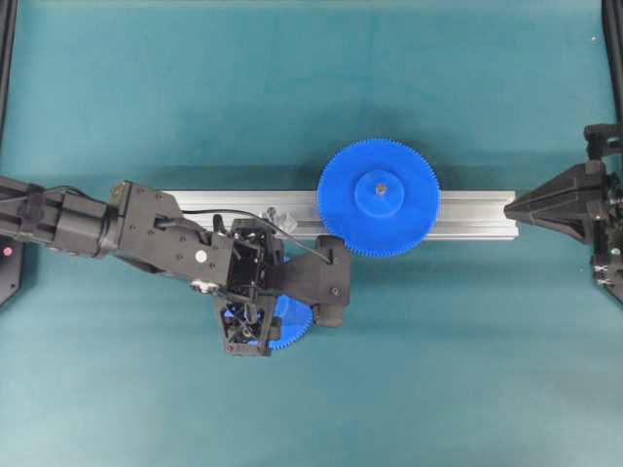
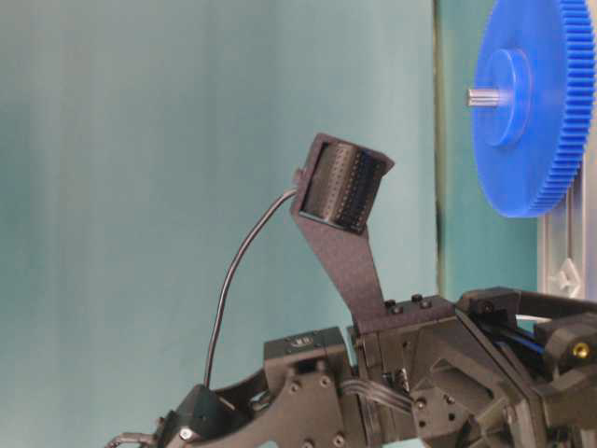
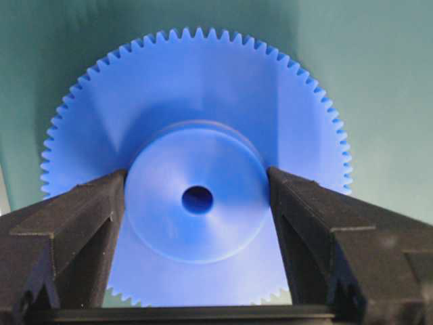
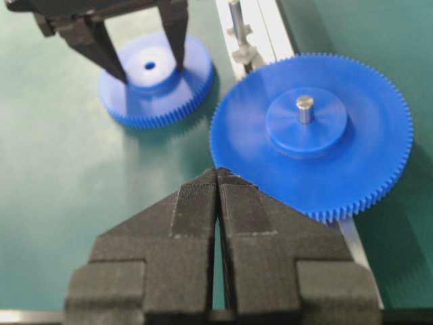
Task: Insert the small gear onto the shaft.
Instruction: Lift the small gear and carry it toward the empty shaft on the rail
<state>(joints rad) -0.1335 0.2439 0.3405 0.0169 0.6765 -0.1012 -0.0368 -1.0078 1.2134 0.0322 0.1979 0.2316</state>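
Even bright light, soft close-up blur

A bright blue small gear [image 4: 154, 80] and a larger blue gear [image 1: 379, 197] on a teal table [image 1: 467, 370]; a ribbed silver rail [image 1: 467, 214], a silver-grey shaft [image 4: 237, 24], matte black grippers.

Small gear [image 3: 196, 203] – smooth blue plastic; shaft [image 4: 236, 17] – shiny metal.

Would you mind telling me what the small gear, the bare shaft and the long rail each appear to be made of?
Small gear: apparently moulded plastic, uniform blue, satin sheen, crisp fine teeth. Shaft: looks like metal, a thin silver-grey pin with bright highlights. Rail: probably extruded aluminium, pale silver with lengthwise ribs and grooves, though the finish is hard to judge.
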